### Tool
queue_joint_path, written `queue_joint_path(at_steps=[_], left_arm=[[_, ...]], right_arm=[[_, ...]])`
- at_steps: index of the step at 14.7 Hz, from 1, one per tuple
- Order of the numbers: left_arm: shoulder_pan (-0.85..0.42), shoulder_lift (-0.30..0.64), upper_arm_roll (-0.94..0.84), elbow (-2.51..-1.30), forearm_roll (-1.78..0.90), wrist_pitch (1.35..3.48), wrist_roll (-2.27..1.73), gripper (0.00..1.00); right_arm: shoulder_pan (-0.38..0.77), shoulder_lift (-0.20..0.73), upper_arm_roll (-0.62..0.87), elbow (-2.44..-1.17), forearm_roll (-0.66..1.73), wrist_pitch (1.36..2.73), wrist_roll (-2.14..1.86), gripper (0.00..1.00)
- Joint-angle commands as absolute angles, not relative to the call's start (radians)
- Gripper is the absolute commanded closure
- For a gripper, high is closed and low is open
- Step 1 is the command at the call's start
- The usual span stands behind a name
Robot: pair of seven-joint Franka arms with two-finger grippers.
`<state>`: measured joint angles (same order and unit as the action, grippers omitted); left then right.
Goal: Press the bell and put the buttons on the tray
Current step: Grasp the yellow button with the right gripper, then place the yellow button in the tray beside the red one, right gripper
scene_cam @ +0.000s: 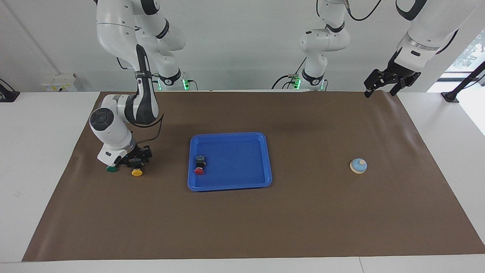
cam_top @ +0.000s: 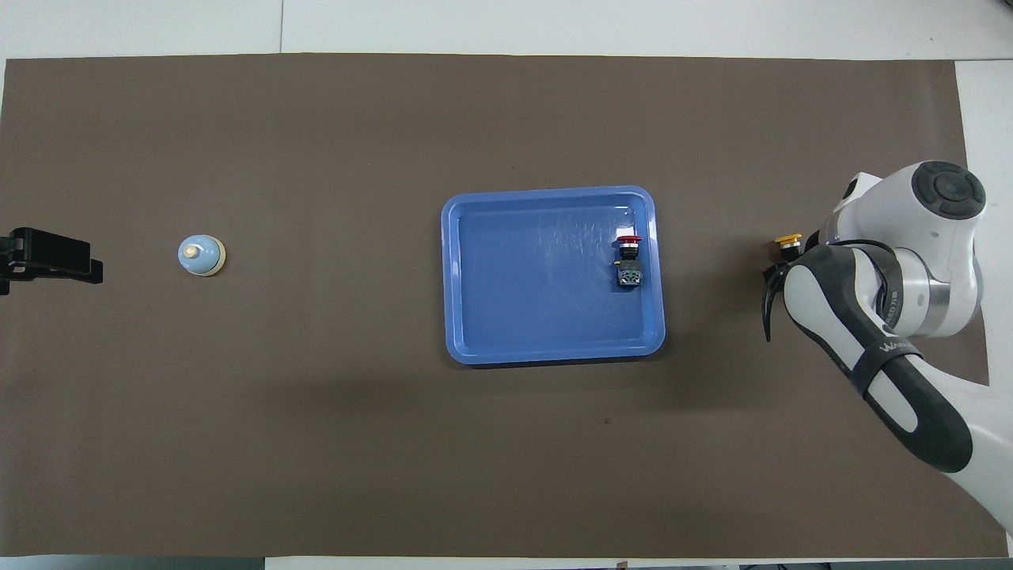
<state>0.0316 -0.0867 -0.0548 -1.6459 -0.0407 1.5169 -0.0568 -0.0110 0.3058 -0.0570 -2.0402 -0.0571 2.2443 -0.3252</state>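
The bell (scene_cam: 358,165) stood on the brown mat (scene_cam: 303,220) toward the left arm's end of the table, well apart from the blue tray (scene_cam: 230,183), with nothing touching it. The tray lay flat near the middle of the mat. In it, close to the rim on the side toward the right arm's end, the red button (scene_cam: 199,167) lay on its side, its cap pointing away from the robots.

The yellow button (scene_cam: 136,172) and the green button (scene_cam: 111,169) rested on the mat toward the right arm's end, well apart from the tray, side by side, the green one farther from the tray.

The right gripper (scene_cam: 130,161) was down at the mat right at these two buttons, its black fingers just on the robots' side of them. Whether it was wide, narrow or gripping either button could not be told; in the overhead view the arm's wrist hid the green button altogether.

The left gripper (scene_cam: 380,89) waited up in the air over the mat's edge at the left arm's end, its fingers spread apart and holding nothing.
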Motion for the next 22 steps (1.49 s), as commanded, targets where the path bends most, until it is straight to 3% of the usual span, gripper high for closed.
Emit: queue_joint_path(at_steps=[1, 4, 7, 10, 12, 17, 18, 19, 20, 21, 22], left_arm=[[0.028, -0.086, -0.051, -1.634, -0.048, 1.494, -0.046, 0.00], [0.026, -0.089, -0.051, -1.638, -0.048, 1.493, -0.046, 0.00], [0.026, -0.092, -0.051, -1.640, -0.048, 1.488, -0.048, 0.00], [0.026, -0.092, -0.051, -1.638, -0.044, 1.476, -0.046, 0.00], [0.028, -0.092, -0.051, -1.638, -0.044, 1.482, -0.031, 0.00], [0.026, -0.094, -0.051, -1.651, -0.044, 1.496, 0.097, 0.00], [0.026, -0.094, -0.051, -1.652, -0.043, 1.494, 0.100, 0.00], [0.026, -0.094, -0.051, -1.654, -0.043, 1.494, 0.103, 0.00], [0.026, -0.094, -0.051, -1.654, -0.043, 1.496, 0.109, 0.00], [0.026, -0.094, -0.051, -1.654, -0.041, 1.494, 0.112, 0.00], [0.026, -0.094, -0.051, -1.654, -0.032, 1.493, 0.112, 0.00]], right_arm=[[0.040, 0.276, -0.051, -1.995, -0.071, 2.173, -0.310, 1.00], [0.164, 0.291, -0.051, -1.812, -0.112, 1.949, -0.195, 1.00], [0.280, 0.314, -0.040, -1.718, -0.109, 1.862, 0.002, 1.00], [0.417, 0.343, -0.038, -1.717, -0.010, 1.943, 0.258, 1.00], [0.457, 0.383, -0.038, -1.718, 0.110, 2.038, 0.329, 1.00], [0.502, 0.445, -0.038, -1.740, 0.124, 2.172, 0.382, 1.00], [0.502, 0.454, -0.038, -1.743, 0.124, 2.184, 0.382, 0.89], [0.505, 0.454, -0.038, -1.753, 0.126, 2.198, 0.385, 0.86], [0.508, 0.453, -0.038, -1.752, 0.126, 2.195, 0.387, 0.47], [0.505, 0.451, -0.038, -1.747, 0.126, 2.186, 0.390, 0.00], [0.500, 0.448, -0.041, -1.732, 0.114, 2.169, 0.390, 0.00]])
